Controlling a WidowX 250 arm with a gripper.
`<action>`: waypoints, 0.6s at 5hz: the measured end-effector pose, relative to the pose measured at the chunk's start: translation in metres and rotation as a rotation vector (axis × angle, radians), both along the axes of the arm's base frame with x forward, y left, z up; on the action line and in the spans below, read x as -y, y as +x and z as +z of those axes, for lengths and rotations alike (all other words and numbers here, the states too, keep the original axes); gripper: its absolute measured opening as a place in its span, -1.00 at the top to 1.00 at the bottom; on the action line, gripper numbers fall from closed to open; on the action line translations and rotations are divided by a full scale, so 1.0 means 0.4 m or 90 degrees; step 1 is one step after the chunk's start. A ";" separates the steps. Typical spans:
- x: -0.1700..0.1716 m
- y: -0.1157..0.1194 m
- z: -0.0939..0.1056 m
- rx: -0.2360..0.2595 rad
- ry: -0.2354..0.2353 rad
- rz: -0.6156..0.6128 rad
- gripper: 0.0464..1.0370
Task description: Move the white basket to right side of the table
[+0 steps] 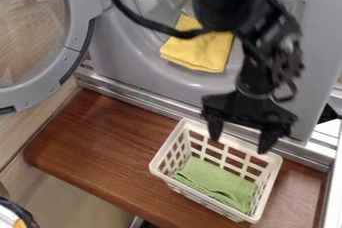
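A white plastic lattice basket (155,166) sits at the right of the brown wooden table (100,132), a folded light-green cloth (217,182) lying inside. Above the basket's far rim hangs the black two-finger gripper (239,144) — released, its fingers spread wide and nothing held between them. Farther back, the black robot arm (257,57) stretches down across the grey front-loading machine (163,84), where a folded yellow cloth (200,49) rests at the mouth of the drum. At far left, the machine's round, grey-framed door (79,24) stands open.
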State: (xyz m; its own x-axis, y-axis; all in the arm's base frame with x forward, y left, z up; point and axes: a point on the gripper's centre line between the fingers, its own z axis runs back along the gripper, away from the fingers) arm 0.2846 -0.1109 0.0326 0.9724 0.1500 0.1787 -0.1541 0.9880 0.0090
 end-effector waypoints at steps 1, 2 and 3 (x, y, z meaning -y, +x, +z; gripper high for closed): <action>-0.069 0.001 -0.002 -0.041 -0.006 0.035 -0.93; -0.086 0.036 0.038 -0.052 -0.024 0.020 -0.93; -0.093 0.060 0.076 -0.056 -0.004 -0.005 -0.93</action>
